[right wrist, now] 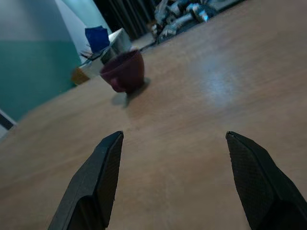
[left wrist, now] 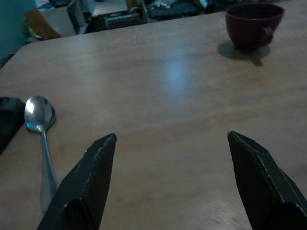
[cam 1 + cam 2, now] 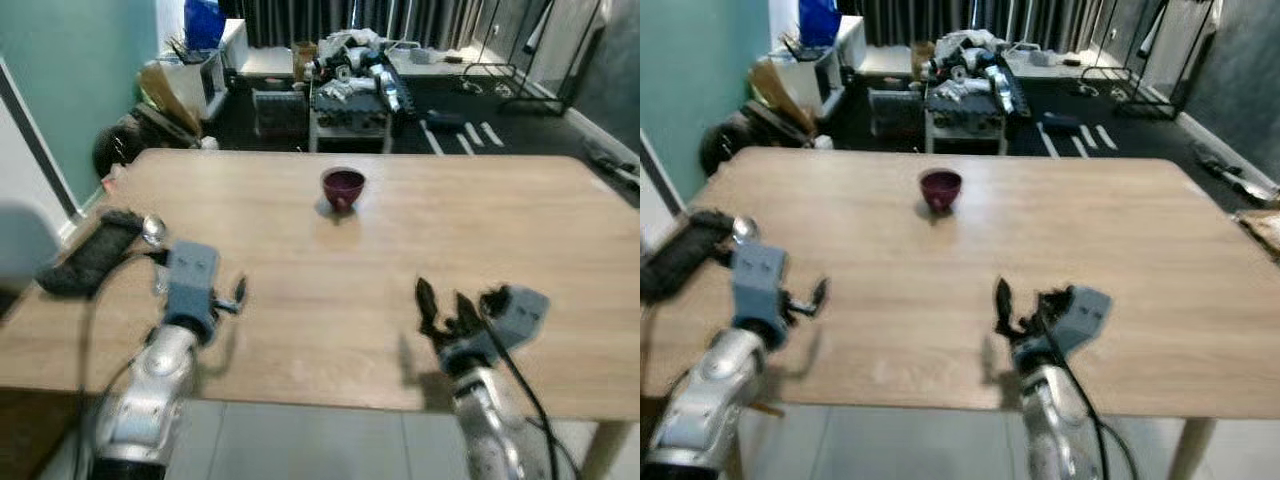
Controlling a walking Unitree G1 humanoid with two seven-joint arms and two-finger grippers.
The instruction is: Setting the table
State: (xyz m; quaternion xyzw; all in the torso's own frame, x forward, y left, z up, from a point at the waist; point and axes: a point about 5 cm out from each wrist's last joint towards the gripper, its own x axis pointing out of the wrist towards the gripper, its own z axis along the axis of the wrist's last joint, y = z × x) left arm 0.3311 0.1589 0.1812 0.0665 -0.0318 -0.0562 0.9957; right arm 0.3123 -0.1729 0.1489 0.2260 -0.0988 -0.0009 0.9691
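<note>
While both arms hover low over the light wooden table (image 3: 500, 230), the left gripper (image 2: 172, 187) and right gripper (image 1: 172, 182) have fingers spread wide w/ nothing held. The small dark-red ceramic cup (image 3: 343, 187) stands upright mid-table, well apart from both. A silver metal spoon (image 2: 41, 129) lies near the left gripper, bowl just beside a flat black object (image 3: 90, 252) at the table's left edge.

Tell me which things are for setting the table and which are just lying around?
For the job:
maroon cup in the middle of the wooden table
spoon near the table's left edge
left gripper and right gripper, both open and holding nothing

Just lying about:
black flat thing beside the spoon
cluttered shelf behind the table
</note>
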